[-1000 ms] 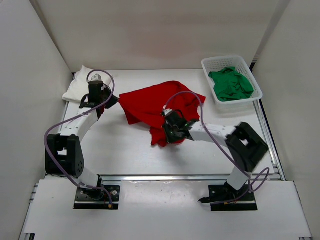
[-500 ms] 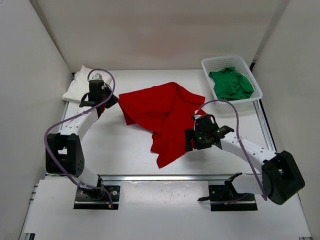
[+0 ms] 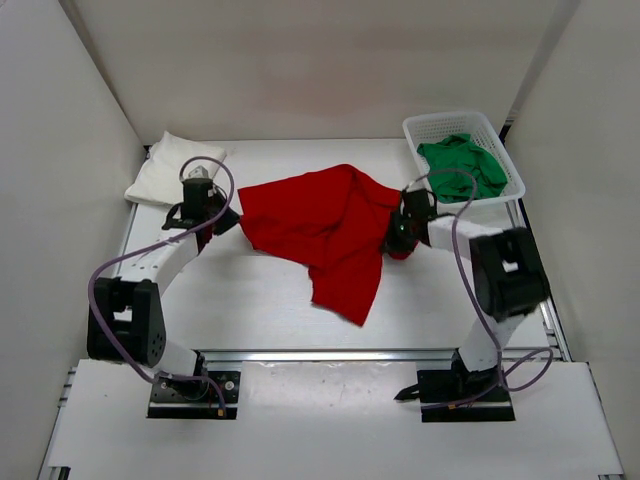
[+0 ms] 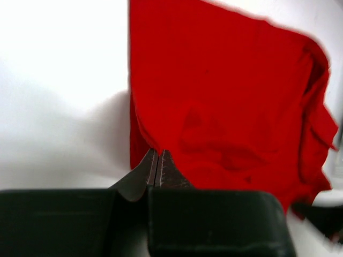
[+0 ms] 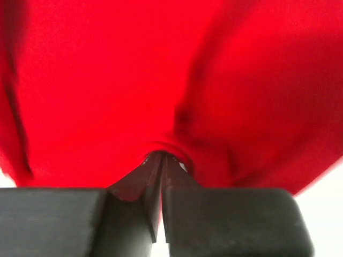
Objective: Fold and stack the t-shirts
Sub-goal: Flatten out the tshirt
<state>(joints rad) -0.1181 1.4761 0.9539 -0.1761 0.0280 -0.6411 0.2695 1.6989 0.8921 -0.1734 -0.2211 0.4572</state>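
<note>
The red t-shirt lies spread across the middle of the desk, somewhat closer to the far edge than to the near one, drawn out sideways between the two arms. The left end effector is clenched on the shirt's left border: in the left wrist view its two fingers meet with a thin fold of red cloth pinched between the tips, and the rest of the garment fans out beyond them toward the right. The right end effector is likewise clamped on the shirt's right side; in the right wrist view the fingers are pressed together on a bunched ridge of red fabric that fills nearly the whole frame. From the stretched upper part, a long flap of the shirt trails down toward the near edge, ending in a blunt point right of centre. The white t-shirt sits as a neat folded pad in the far left corner of the desk, just beyond the left arm's wrist and apart from the red cloth. The green t-shirt lies crumpled inside the white lattice basket, which stands in the far right corner.
</note>
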